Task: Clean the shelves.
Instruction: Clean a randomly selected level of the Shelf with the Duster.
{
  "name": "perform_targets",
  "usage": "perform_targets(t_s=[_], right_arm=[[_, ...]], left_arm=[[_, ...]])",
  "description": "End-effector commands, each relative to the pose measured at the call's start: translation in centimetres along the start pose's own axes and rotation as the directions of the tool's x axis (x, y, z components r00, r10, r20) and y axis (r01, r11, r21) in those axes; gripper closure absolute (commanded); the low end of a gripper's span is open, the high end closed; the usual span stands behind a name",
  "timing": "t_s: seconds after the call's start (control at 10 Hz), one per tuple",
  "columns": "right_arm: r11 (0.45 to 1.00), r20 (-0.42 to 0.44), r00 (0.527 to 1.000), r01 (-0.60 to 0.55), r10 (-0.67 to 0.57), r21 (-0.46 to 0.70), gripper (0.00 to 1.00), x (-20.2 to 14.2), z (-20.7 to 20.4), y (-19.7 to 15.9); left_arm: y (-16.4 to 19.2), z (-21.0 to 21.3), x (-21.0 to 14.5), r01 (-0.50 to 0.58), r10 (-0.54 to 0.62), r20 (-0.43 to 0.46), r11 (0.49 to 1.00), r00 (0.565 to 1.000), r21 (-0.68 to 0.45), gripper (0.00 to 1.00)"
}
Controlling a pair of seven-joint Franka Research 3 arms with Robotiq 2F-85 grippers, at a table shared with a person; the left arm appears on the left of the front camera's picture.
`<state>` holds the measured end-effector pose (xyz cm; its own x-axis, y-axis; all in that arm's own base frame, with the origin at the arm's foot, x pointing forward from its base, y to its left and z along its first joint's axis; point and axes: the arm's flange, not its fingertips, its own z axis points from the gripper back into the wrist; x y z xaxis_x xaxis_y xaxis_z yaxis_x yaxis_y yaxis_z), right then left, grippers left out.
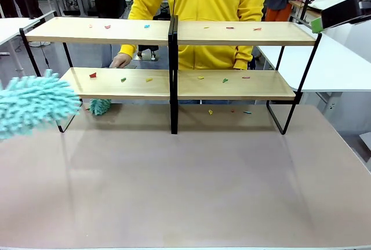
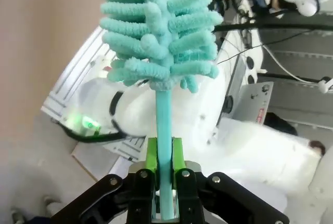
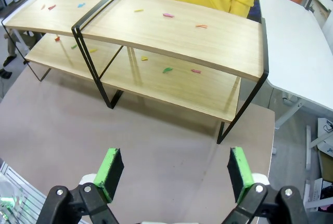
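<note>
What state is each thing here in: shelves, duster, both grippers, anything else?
shelves: upright, both tiers littered with coloured scraps.
duster: held by its handle, fluffy head away from the gripper.
left gripper: shut on the duster.
right gripper: open, empty.
teal tuft: lying on the tabletop under the lower tier's left end.

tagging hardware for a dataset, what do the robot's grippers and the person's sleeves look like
Both are black two-finger grippers with jointed linkage fingers, silver screws at the pivots and bright green pads at the tips: the left gripper and the right gripper look alike. The person wears a yellow top with long sleeves reaching the wrists.
</note>
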<state>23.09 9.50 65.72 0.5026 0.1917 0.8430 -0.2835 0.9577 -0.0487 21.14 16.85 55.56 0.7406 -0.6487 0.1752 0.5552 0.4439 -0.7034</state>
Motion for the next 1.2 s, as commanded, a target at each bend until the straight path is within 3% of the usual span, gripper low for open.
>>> perform_targets(t_s=[0.0,0.2,0.4,0.5,0.6,0.7,0.8,0.9,1.0,1.1], right_arm=[[1.0,0.001,1.0,0.002,-0.002,0.002,0.0,0.1,0.0,0.0],[1.0,0.001,1.0,0.002,-0.002,0.002,0.0,0.1,0.0,0.0],[1.0,0.001,1.0,0.002,-0.002,0.002,0.0,0.1,0.0,0.0],[1.0,0.001,1.0,0.002,-0.002,0.002,0.0,0.1,0.0,0.0],[1.0,0.001,1.0,0.002,-0.002,0.002,0.0,0.1,0.0,0.0],[1.0,0.001,1.0,0.002,-0.002,0.002,0.0,0.1,0.0,0.0],[1.0,0.001,1.0,0.002,-0.002,0.002,0.0,0.1,0.0,0.0],[1.0,0.001,1.0,0.002,-0.002,0.002,0.0,0.1,0.0,0.0],[1.0,0.001,1.0,0.002,-0.002,0.002,0.0,0.1,0.0,0.0],[1.0,0.001,1.0,0.002,-0.002,0.002,0.0,0.1,0.0,0.0]], left_arm=[[-0.3,-2.9,4.4,-0.118,0.118,0.084,0.993,0.99,0.004,0.88],[-0.9,-6.2,8.6,-0.172,0.17,0.12,0.985,0.978,0.006,0.88],[-1.7,-9.6,13.3,-0.164,0.153,0.116,0.982,0.981,0.095,0.88],[-2.2,-10.6,16.8,-0.164,0.139,0.202,0.98,0.969,0.112,0.88],[-2.0,-10.3,19.1,-0.231,0.215,0.226,0.972,0.95,0.045,0.88],[-1.4,-9.3,14.2,-0.165,0.154,0.135,0.983,0.979,0.08,0.88],[-1.4,-9.3,14.2,-0.165,0.154,0.135,0.983,0.979,0.08,0.88],[-2.2,-10.6,17.5,-0.186,0.17,0.17,0.979,0.971,0.082,0.88],[-2.8,-11.1,18.7,-0.266,0.218,0.326,0.958,0.92,0.111,0.88],[-3.6,-11.8,21.5,-0.3,0.239,0.37,0.947,0.898,0.115,0.88]])
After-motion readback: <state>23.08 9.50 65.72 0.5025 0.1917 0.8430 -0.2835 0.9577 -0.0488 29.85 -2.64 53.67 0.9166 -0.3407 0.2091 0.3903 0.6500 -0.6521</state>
